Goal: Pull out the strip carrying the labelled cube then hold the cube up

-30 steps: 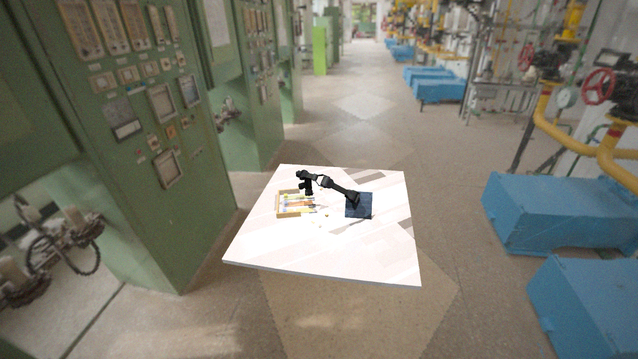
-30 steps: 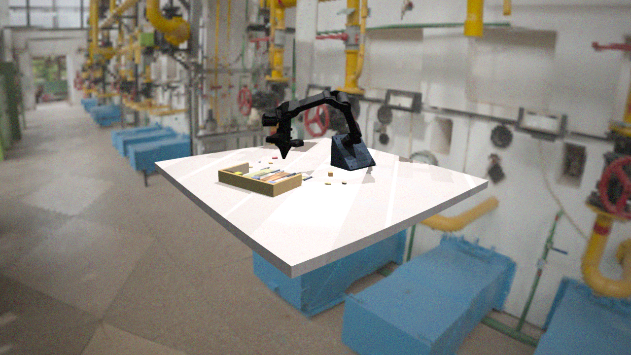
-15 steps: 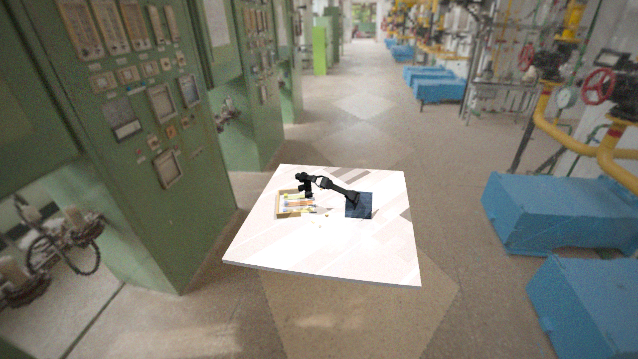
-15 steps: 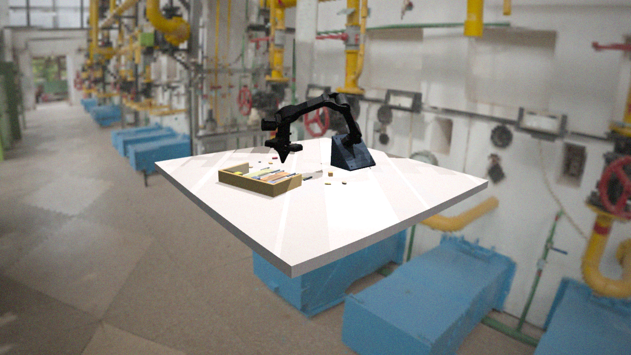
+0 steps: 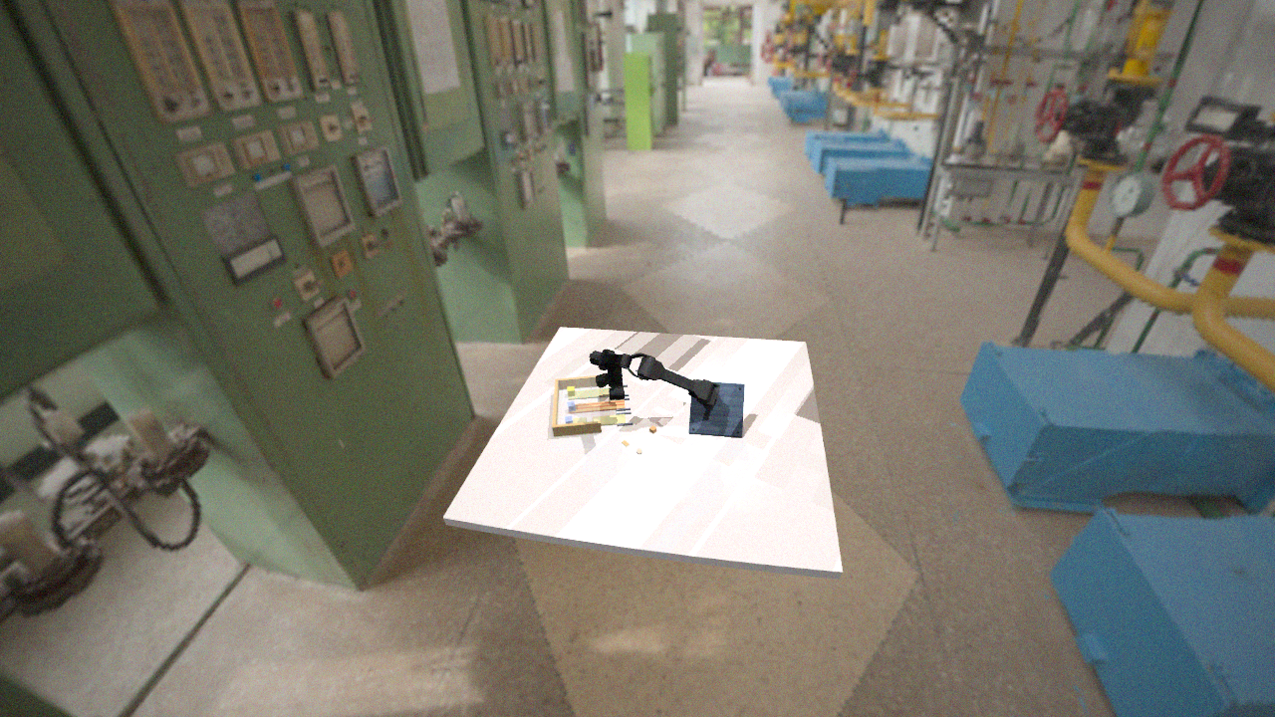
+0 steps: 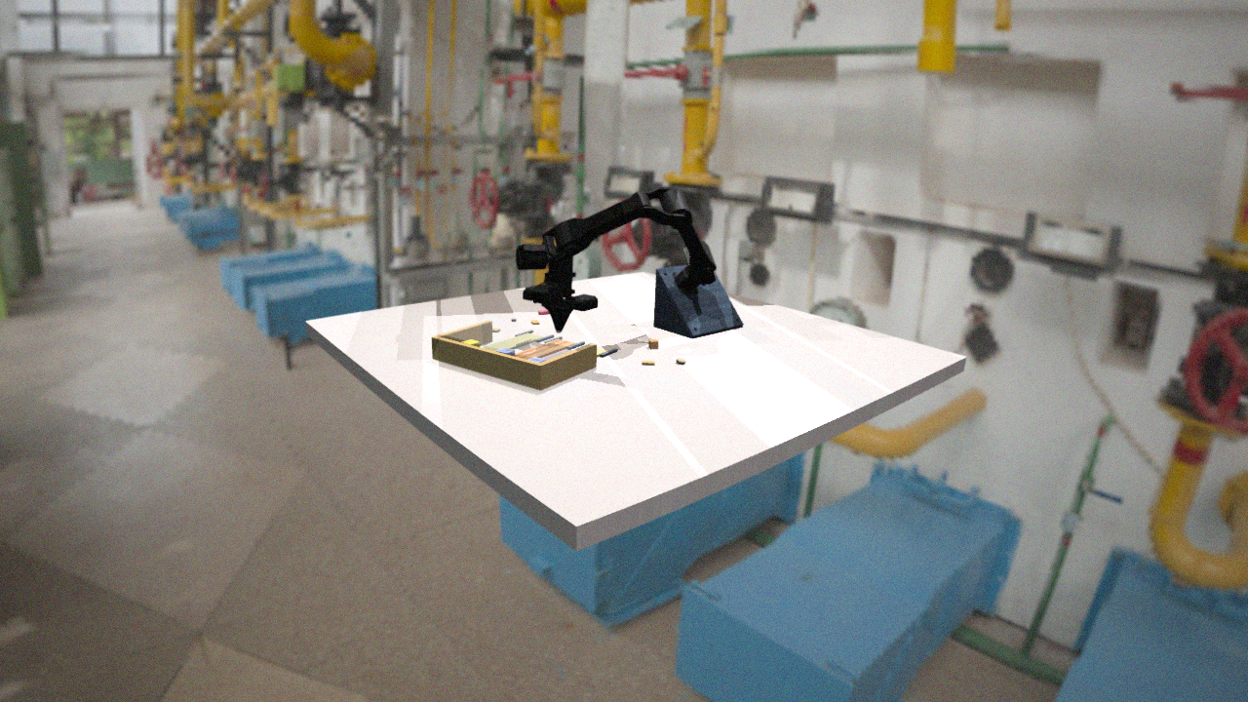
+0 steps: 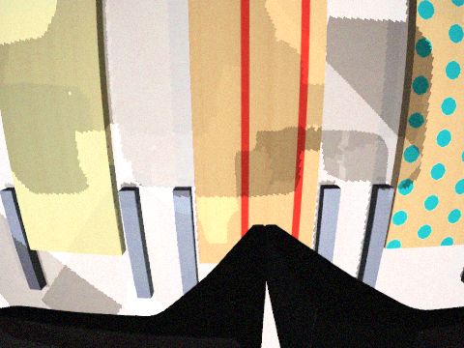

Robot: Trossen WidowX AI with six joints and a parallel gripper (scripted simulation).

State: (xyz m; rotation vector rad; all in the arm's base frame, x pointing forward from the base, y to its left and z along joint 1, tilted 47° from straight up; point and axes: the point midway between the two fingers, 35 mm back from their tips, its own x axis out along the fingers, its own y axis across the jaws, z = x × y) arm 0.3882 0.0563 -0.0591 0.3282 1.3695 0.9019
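Observation:
My gripper [image 5: 616, 396] [image 6: 559, 329] [image 7: 264, 236] is shut with nothing between its fingertips, low over the open end of the wooden tray [image 5: 575, 430] [image 6: 488, 365]. In the wrist view its tips overlap the near end of an orange strip with two red lines [image 7: 217, 121]; whether they touch is unclear. A plain yellow strip [image 7: 58, 213] lies left, a strip with turquoise dots [image 7: 435, 159] right. At the tray's closed end, the top view shows a yellow cube [image 5: 571, 390] and a bluish cube [image 5: 571, 405] on the middle strip. Labels are unreadable there.
Grey-blue guide rails [image 7: 140, 242] [image 7: 330, 213] [image 7: 377, 227] flank the strip ends. A small orange block [image 5: 652, 429] [image 6: 652, 343] and flat bits [image 5: 625, 443] [image 6: 647, 362] lie on the table [image 5: 641, 508] [image 6: 558, 453] outside the tray. The dark arm base [image 5: 726, 418] [image 6: 689, 305] stands opposite its open end.

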